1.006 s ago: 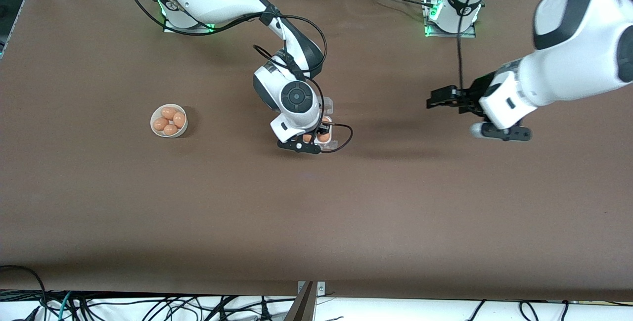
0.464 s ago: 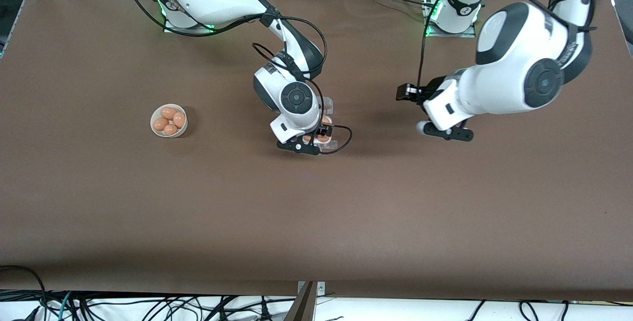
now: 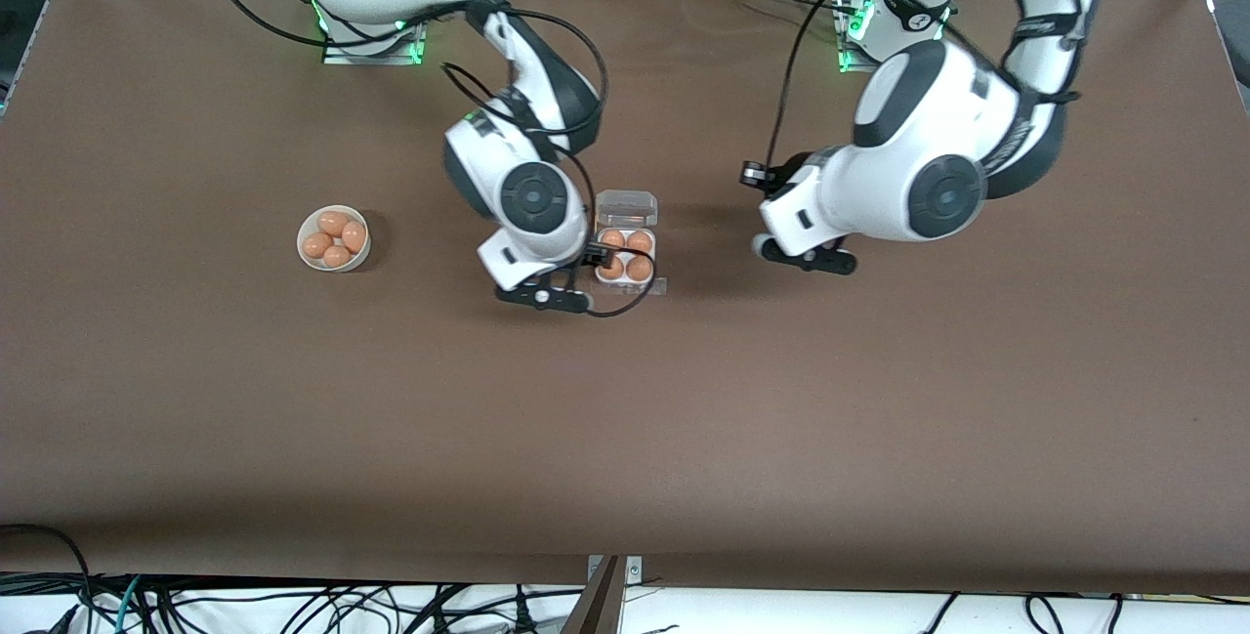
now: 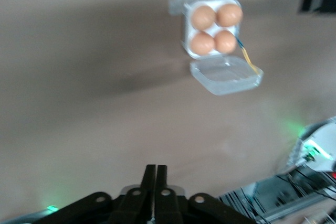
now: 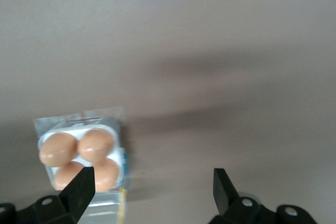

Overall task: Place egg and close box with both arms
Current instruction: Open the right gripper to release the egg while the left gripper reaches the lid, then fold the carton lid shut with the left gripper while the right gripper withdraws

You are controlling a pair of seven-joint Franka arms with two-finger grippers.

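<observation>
Box (image 4: 212,35) lid open, four eggs

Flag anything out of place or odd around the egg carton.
Nothing stands out. The box sits flat with an egg in each of its four cells, lid still open. No spills or damage visible.

You had a brown table (image 3: 879,419) carrying two things: the open box (image 3: 626,241), its four cells filled with eggs, just beside the right gripper (image 3: 576,268), and a white bowl (image 3: 333,238) of eggs well apart from it, toward the right arm's end.
</observation>
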